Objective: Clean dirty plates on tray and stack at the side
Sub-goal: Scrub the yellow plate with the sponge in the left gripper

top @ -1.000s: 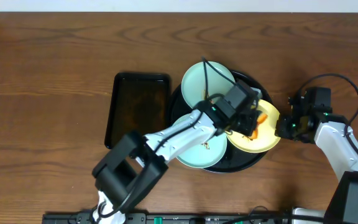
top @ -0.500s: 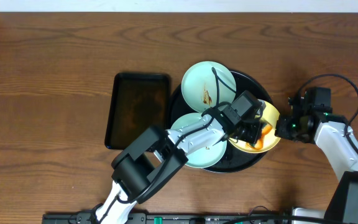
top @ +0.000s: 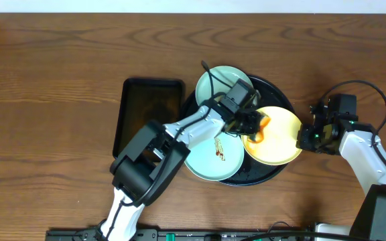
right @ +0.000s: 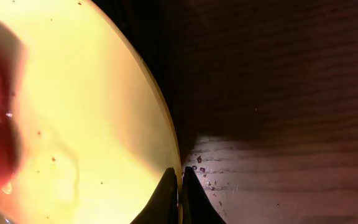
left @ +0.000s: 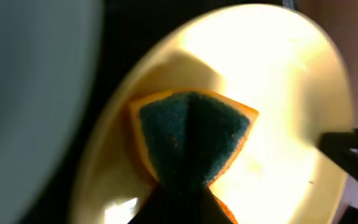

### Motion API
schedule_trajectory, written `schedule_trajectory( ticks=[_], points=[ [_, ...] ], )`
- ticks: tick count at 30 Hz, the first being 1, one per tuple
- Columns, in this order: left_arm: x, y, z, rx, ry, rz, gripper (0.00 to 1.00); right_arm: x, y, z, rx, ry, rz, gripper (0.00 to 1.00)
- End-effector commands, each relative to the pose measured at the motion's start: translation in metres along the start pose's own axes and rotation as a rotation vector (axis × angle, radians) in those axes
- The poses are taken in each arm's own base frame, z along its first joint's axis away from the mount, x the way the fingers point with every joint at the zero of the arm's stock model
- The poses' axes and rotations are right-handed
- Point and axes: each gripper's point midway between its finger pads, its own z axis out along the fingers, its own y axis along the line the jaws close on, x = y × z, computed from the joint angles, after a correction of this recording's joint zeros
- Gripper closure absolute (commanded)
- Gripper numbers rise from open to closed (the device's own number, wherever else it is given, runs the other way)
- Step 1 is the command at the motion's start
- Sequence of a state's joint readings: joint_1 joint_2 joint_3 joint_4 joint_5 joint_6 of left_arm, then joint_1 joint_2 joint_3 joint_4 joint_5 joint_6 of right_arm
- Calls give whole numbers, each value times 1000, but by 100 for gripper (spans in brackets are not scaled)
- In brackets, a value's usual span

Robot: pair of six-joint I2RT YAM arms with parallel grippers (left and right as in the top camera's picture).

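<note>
Three plates lie on the round black tray [top: 281,100]. The yellow plate [top: 280,140] sits at its right and overhangs the rim. My right gripper [top: 305,140] is shut on that plate's right edge; in the right wrist view the fingers [right: 180,186] pinch the yellow plate [right: 73,106]. My left gripper [top: 252,124] is shut on a green-and-orange sponge [left: 191,140] that rests on the yellow plate's left part [left: 272,93]. One mint plate [top: 214,87] lies at the tray's back, partly under my left arm. The other mint plate [top: 210,161], at the front, has a brown smear.
A rectangular black tray [top: 149,117] lies left of the round tray. Bare wood-grain tabletop [top: 59,80] surrounds both trays. Small dark crumbs lie on the table [right: 278,124] beside the right fingers. Cables run over both arms.
My left gripper has swept the sponge from the yellow plate's front middle up and left to its left edge. More of the yellow plate shows. The right gripper has kept its hold.
</note>
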State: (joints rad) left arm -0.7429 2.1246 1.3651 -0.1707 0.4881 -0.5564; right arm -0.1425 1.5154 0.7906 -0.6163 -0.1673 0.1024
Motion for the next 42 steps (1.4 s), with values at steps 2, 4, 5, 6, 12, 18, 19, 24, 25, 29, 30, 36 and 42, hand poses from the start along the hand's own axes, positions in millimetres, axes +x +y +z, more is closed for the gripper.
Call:
schedule_trajectory(
  ticks=[2,4,5,6,12,18,19,24,25,29,30,36,42],
  points=[
    [28,14,10,-59,104,-44,93,9,-8,3,43,32,3,99],
    [42,3,12,-19,157,-26,93,9,-8,3,43,33,3,99],
    [46,-4,12,4,173,-17,92,9,-8,3,43,34,3,99],
    [50,-12,13,34,186,-6,92,9,-8,3,43,34,3,99],
    [64,-62,9,248,246,96,93,9,-8,3,43,35,3,99],
    [62,-56,14,189,216,104,93,9,-8,3,43,35,3,99],
    [55,-48,16,145,182,103,93,9,-8,3,43,35,3,99],
    [18,-3,15,-77,17,87,92,10,-8,3,44,40,4,99],
    [12,6,13,-113,-9,80,93,11,-8,3,44,41,4,99],
    [-4,24,4,-152,-47,46,93,11,-8,3,44,41,4,99],
    [-4,26,2,-156,-46,41,93,11,-8,3,44,41,4,99],
    [-5,-1,-30,-87,-35,93,93,11,-8,3,43,41,4,98],
    [-14,-27,-87,-105,-117,150,93,10,-7,3,35,40,5,66]
  ],
)
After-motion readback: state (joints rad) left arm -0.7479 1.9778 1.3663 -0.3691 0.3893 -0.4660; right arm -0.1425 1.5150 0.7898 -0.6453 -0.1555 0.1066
